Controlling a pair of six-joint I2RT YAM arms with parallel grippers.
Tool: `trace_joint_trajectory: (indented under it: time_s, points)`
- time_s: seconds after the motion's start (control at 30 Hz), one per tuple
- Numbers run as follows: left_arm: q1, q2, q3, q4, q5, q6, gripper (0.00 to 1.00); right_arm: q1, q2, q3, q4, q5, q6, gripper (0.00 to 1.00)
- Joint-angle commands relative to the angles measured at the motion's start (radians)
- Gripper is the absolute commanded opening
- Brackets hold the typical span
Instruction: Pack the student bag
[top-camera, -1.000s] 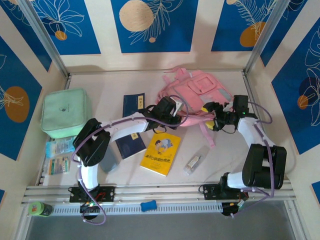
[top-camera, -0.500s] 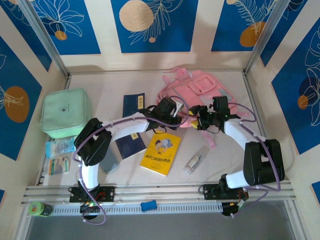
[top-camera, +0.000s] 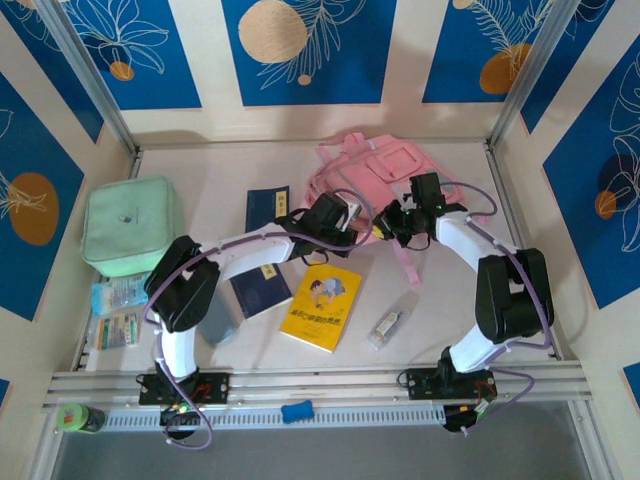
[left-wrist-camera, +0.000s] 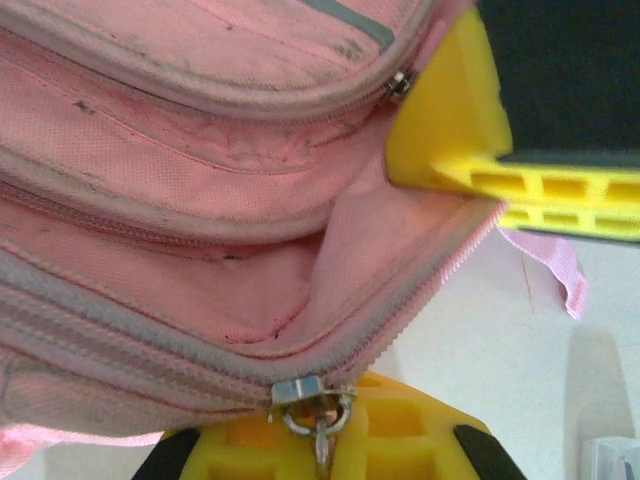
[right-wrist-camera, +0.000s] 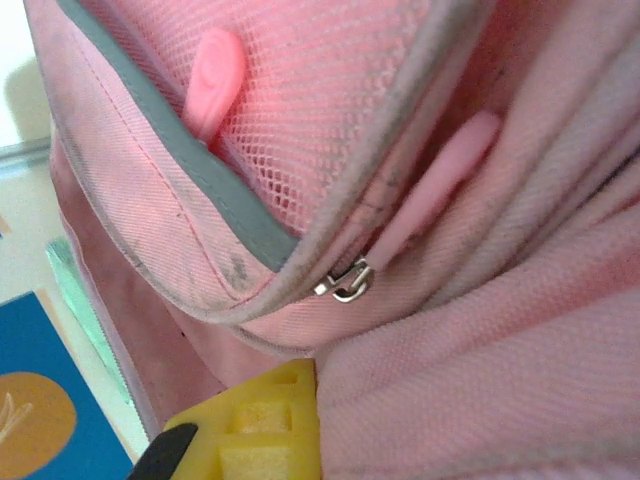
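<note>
I have open surface (top-camera: 212, 190) between the green case (top-camera: 130, 225) and the blue booklet (top-camera: 266, 208). The pink bag (top-camera: 395, 160) fills the far middle, with the left arm (top-camera: 250, 250) and right arm (top-camera: 462, 243) closing off its near edge. Closer in, the yellow book (top-camera: 320, 295) and clear tube (top-camera: 392, 320) block the way.

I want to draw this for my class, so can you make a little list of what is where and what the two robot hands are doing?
bag: pink student bag, lying at the back, zip partly open
left arm: left gripper shut on the bag's zip edge
right arm: right gripper shut, pressed into the bag's fabric
in front of bag: yellow book, lying flat
far left: mint-green case
</note>
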Motion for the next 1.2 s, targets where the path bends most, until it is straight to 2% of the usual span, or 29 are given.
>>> trace_joint_trajectory:
  time_s: [0.0, 0.13, 0.37, 0.6, 0.77, 0.83, 1.03, 1.1, 1.17]
  points:
    - [-0.056, -0.091, -0.012, -0.001, 0.057, -0.018, 0.00, -0.003, 0.022, 0.128, -0.051, -0.027, -0.215, 0.00]
    - [-0.104, -0.079, -0.006, 0.015, 0.072, -0.043, 0.00, -0.082, 0.051, 0.184, -0.128, -0.065, -0.297, 0.00]
    - [-0.091, -0.074, -0.019, -0.004, 0.038, -0.038, 0.00, -0.215, 0.075, 0.224, -0.212, -0.145, -0.375, 0.00]
    - [-0.003, -0.121, -0.124, 0.010, 0.048, -0.045, 0.00, -0.258, 0.081, 0.233, -0.258, -0.128, -0.399, 0.00]
    - [0.011, -0.130, -0.128, 0.030, 0.070, -0.046, 0.00, -0.246, 0.073, 0.227, -0.243, -0.132, -0.378, 0.00]
    - [0.011, -0.125, -0.122, 0.065, 0.092, -0.061, 0.00, -0.240, 0.062, 0.210, -0.218, -0.164, -0.367, 0.06]
    - [0.007, -0.096, -0.071, 0.074, 0.120, -0.076, 0.00, -0.214, -0.022, 0.128, -0.195, -0.203, -0.305, 0.49]
    - [0.004, -0.097, -0.070, 0.078, 0.113, -0.077, 0.00, -0.200, -0.055, 0.068, -0.181, -0.233, -0.246, 0.58]
    - [0.003, -0.094, -0.067, 0.082, 0.109, -0.076, 0.00, -0.182, -0.086, -0.004, -0.128, -0.291, -0.170, 0.62]
